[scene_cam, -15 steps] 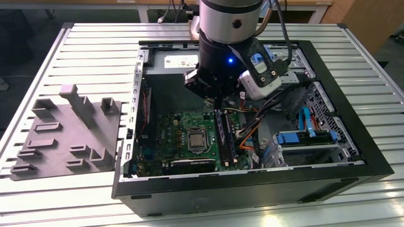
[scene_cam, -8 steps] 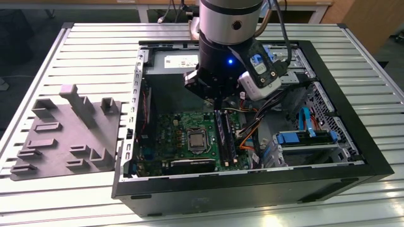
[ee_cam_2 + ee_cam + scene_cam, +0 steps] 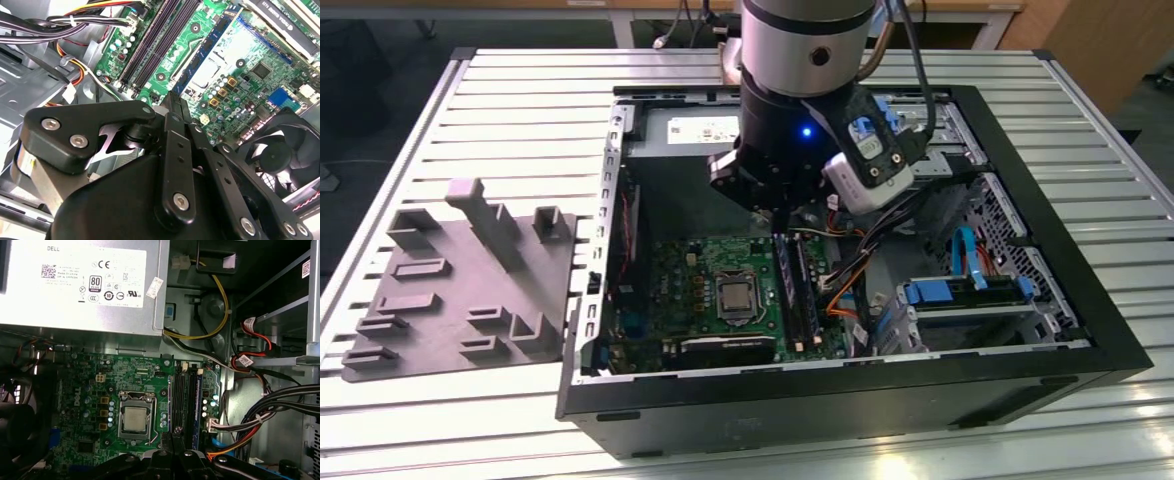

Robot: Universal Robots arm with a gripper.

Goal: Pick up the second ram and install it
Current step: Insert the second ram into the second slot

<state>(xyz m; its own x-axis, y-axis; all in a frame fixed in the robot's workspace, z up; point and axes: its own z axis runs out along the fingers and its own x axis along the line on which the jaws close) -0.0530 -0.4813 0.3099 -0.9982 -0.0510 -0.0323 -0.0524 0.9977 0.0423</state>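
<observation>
Here, gripper: pressed together, pinching nothing visible.
second ram: standing on edge just below gripper.
Handling: probably light, stiff, fragile; best held by long edges.

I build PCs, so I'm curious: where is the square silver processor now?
In the exterior view the processor sits on the green motherboard inside the open case, just to the exterior view's left of the memory slots.
</observation>
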